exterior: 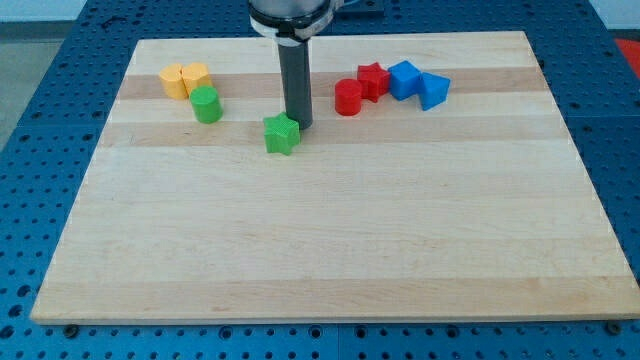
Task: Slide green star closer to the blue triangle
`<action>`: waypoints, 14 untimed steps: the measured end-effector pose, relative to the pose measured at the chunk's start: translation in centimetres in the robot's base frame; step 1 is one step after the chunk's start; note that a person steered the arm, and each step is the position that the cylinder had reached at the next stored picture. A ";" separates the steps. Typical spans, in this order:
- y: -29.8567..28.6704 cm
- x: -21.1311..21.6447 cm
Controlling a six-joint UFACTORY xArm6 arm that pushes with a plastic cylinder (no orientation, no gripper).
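Note:
The green star lies on the wooden board a little left of centre, near the view's top. My tip stands right against the star's upper right side. The blue triangle lies toward the view's upper right, well to the right of the star. A second blue block touches the triangle's left side.
A red cylinder and a red star-like block lie between the green star and the blue blocks. Two yellow blocks and a green cylinder sit at the view's upper left.

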State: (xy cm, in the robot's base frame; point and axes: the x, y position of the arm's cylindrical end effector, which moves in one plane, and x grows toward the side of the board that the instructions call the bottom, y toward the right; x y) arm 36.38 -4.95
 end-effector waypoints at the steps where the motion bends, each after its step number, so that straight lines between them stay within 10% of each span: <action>1: -2.1 -2.6; 4: -11.9 1.7; 9: 9.9 3.7; 14: 14.2 5.3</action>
State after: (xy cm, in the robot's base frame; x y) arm 41.70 9.28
